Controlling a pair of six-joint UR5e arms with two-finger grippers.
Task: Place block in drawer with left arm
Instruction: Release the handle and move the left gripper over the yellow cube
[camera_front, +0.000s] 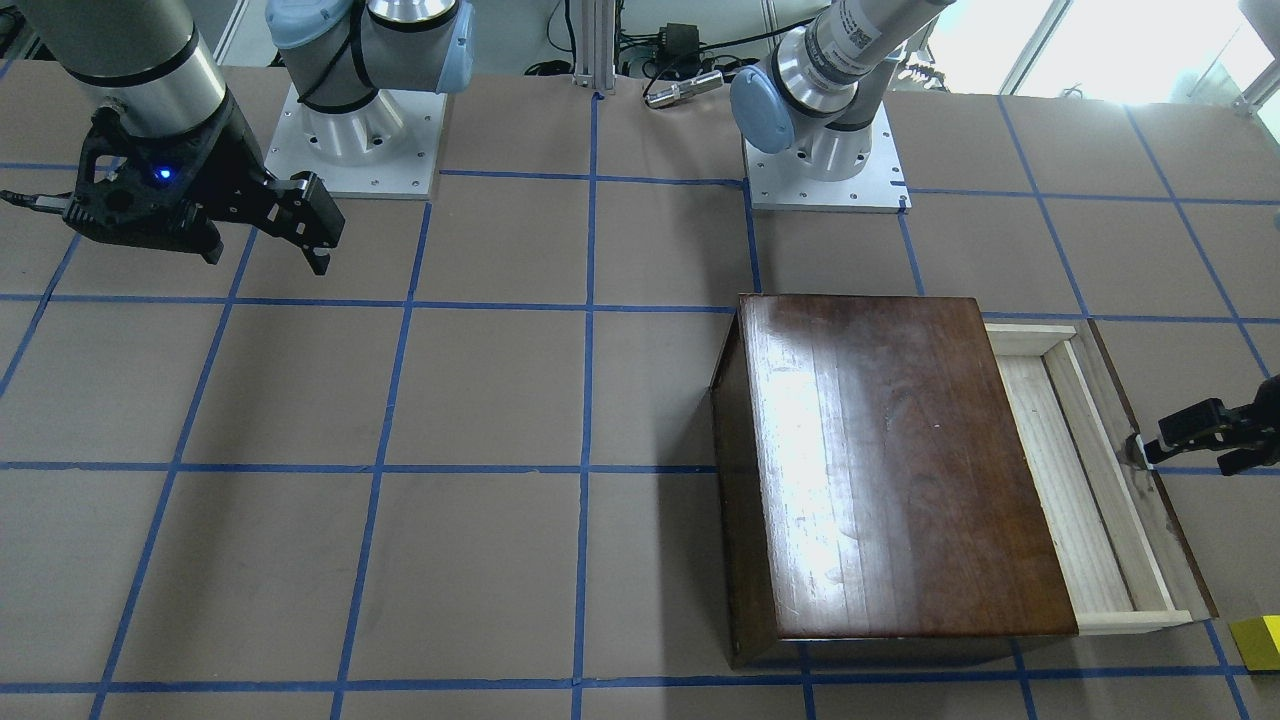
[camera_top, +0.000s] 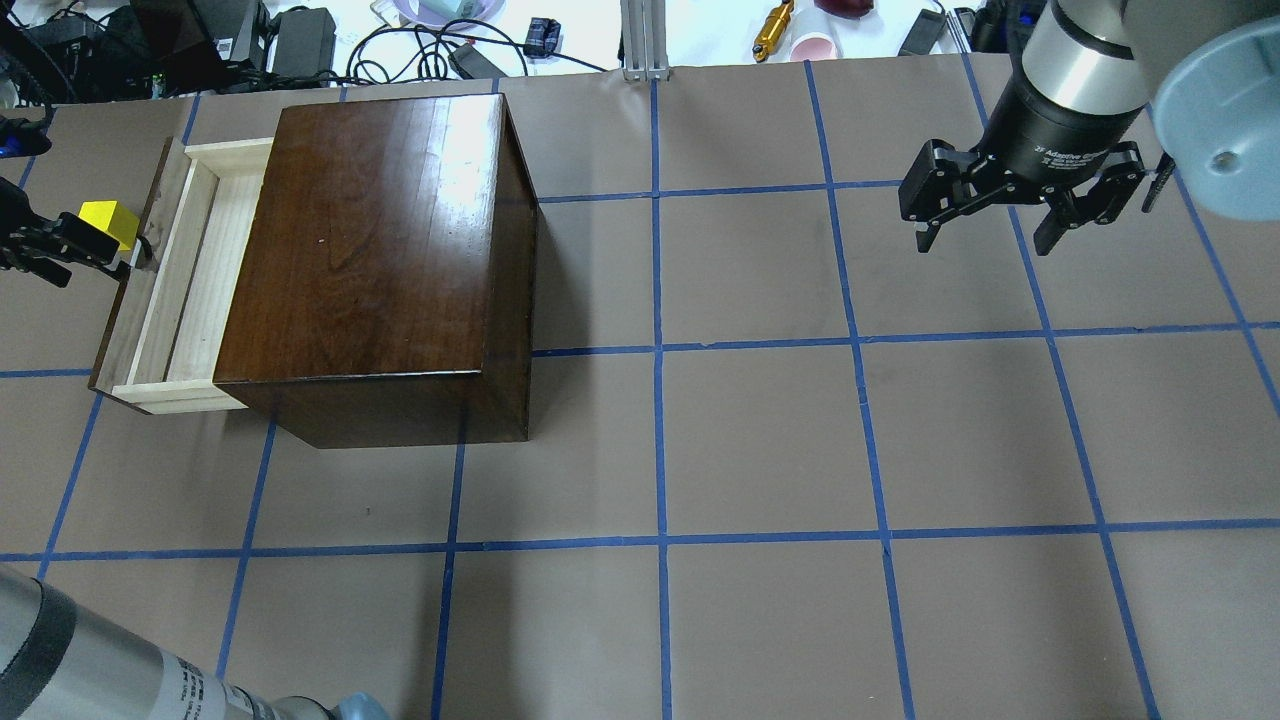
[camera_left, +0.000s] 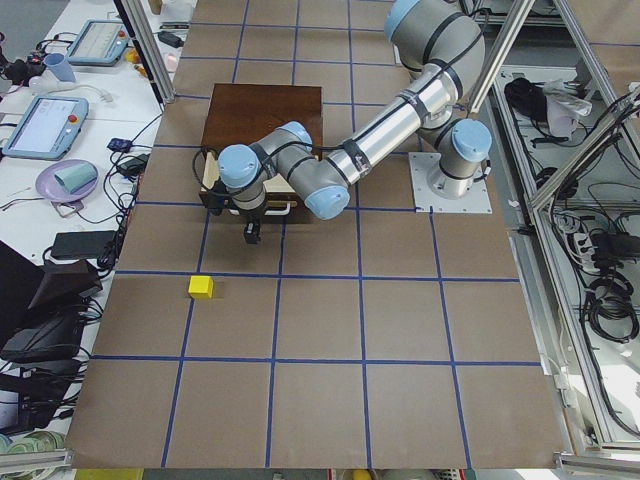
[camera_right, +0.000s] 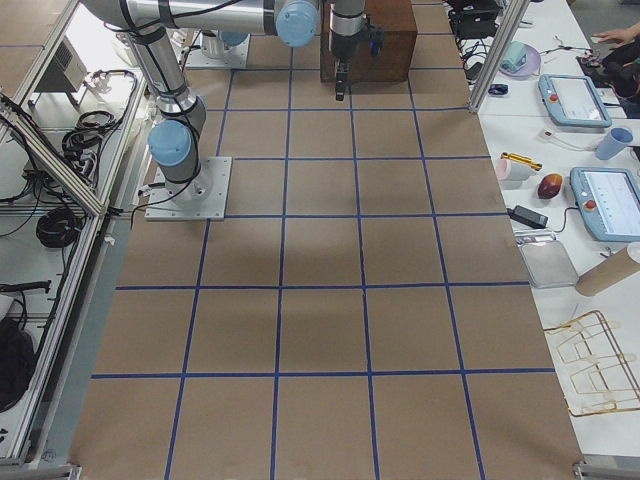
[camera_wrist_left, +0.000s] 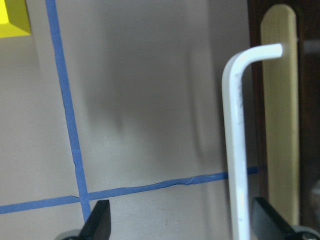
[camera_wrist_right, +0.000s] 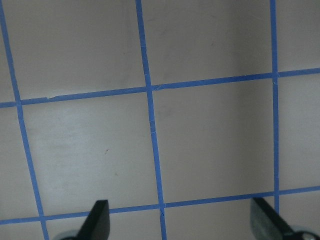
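jaws of the left gripper (camera_wrist_left: 182, 225) are spread wide, with the metal pull (camera_wrist_left: 235, 140) of the drawer (camera_top: 165, 290) in the gap. the drawer stands partly out of the dark box (camera_top: 370, 250). the yellow block (camera_top: 108, 220) sits on the table (camera_top: 760, 440) outside it, near the front panel. the right gripper (camera_top: 985, 235) hangs spread as well, well apart.

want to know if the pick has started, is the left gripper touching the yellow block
Apart. The exterior left view shows a stretch of bare table between the left gripper and the block.
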